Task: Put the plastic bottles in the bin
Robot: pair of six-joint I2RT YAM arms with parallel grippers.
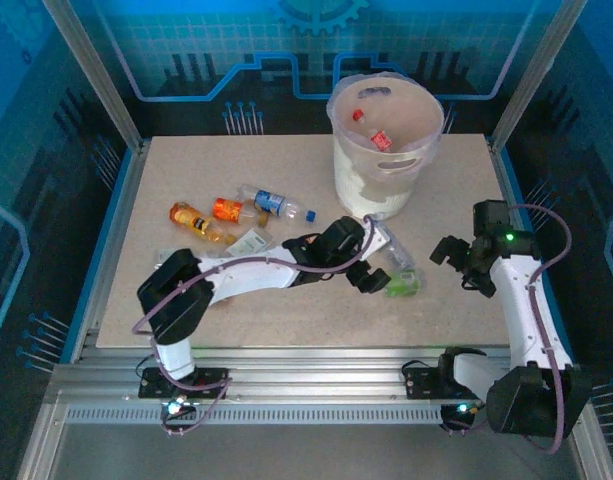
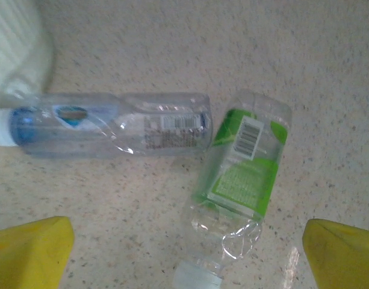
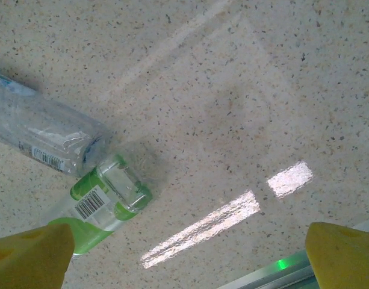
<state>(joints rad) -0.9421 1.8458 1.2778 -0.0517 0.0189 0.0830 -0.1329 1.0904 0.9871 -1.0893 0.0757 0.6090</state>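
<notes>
Two touching by the bin (image 1: 371, 185): clear bottle (image 2: 112, 125), green-labelled bottle (image 2: 241, 174); both arms' jaws open.

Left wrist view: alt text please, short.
Two clear plastic bottles lie on a speckled table: a blue-label bottle lying crosswise and a crushed green-label bottle angled beside its base end. The left gripper is open and empty, its yellow fingertips in the lower corners.

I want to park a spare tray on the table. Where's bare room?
Free: the far-right corner beside the bin; the strip along the near edge. Crowded: the bottles mid-left, and the two bottles by the left end effector, before the bin.
</notes>
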